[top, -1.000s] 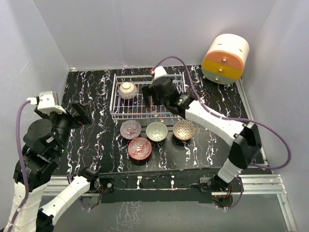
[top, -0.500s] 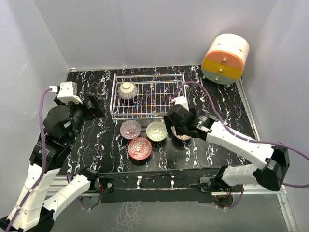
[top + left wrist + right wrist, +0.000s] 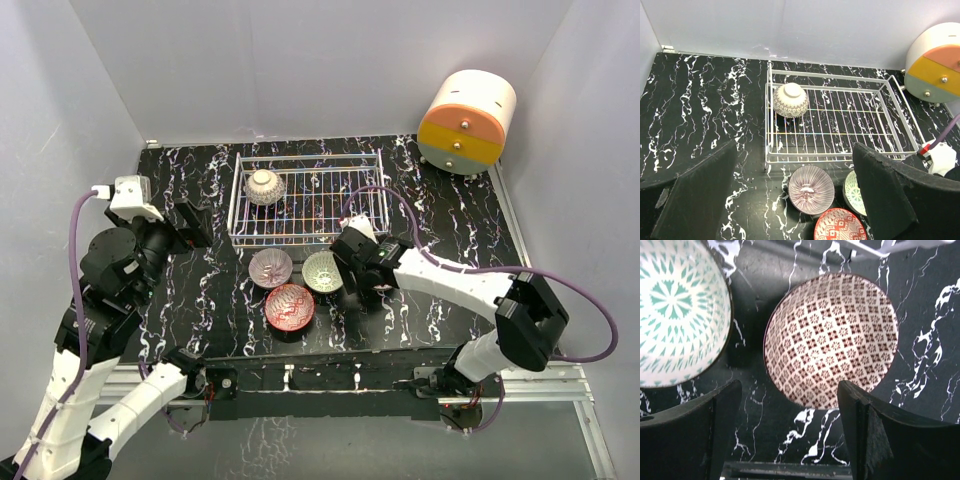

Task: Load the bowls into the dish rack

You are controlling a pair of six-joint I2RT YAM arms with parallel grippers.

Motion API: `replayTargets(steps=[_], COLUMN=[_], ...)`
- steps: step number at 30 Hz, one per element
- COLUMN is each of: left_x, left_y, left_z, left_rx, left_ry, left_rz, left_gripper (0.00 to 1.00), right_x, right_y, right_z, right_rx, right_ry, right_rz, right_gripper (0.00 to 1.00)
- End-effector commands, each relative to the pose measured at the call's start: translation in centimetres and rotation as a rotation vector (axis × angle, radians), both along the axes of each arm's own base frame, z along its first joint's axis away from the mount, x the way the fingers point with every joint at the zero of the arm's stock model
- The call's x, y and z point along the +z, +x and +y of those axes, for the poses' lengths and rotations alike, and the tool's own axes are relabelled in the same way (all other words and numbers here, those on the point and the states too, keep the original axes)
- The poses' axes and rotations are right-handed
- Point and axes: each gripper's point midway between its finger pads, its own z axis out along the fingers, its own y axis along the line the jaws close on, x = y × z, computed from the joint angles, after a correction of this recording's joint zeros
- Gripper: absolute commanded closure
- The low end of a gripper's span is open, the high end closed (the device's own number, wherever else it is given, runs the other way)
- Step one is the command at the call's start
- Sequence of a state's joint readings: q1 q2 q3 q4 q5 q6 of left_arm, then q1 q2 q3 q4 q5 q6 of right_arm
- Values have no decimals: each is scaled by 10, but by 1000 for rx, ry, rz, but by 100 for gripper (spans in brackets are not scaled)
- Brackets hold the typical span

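The white wire dish rack point(image 3: 330, 205) holds one brown-and-white bowl point(image 3: 265, 186) upside down in its back left corner. In front of it on the table sit the pinkish bowl point(image 3: 270, 267), the pale green bowl point(image 3: 322, 271) and the red bowl point(image 3: 289, 306). My right gripper point(image 3: 368, 278) is open and hangs low over the second brown-and-white bowl point(image 3: 831, 340), which it hides in the top view. Its fingers straddle the bowl's near rim without touching it point(image 3: 790, 390). My left gripper point(image 3: 190, 225) is open and empty, up in the air left of the rack point(image 3: 795, 150).
The round orange-and-cream drawer unit point(image 3: 467, 122) stands at the back right corner. Grey walls close in the black marbled table point(image 3: 200, 290) on three sides. In the right wrist view the green bowl point(image 3: 675, 310) sits just left of the brown-and-white one.
My right arm has pulled back from over the rack and come down over the brown-and-white bowl at the front. My left arm has barely moved, shifting slightly toward the rack's left side.
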State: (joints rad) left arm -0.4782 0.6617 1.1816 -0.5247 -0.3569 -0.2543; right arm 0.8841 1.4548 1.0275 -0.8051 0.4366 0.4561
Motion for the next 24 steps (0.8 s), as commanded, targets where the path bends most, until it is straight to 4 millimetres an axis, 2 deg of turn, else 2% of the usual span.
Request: replayTargets(steps=[1,3,14,17,20,24], left_x=[-3,-4,-8,-10,-10,-9], left_y=[0,1,6,7,7,5], left_z=[2,2,2,1,1,2], left_rx=[10,12,21,19,18,21], left_ry=[8,12,27,26,27,23], left_rz=[8,11,19,23,25,19], left_gripper=[3,3,3,3,3,3], right_x=[1,-6,-29,-36,-41,-46], right_y=[28,32,20,17,18,16], right_z=[7,5,3,3,1,-4], right_rx=[15,14,29,22,-6,-48], right_ry=[46,76,125,124,112,91], right_rz=[-70,-54,22,38,44,53], right_gripper=[24,31,45,55,57,73])
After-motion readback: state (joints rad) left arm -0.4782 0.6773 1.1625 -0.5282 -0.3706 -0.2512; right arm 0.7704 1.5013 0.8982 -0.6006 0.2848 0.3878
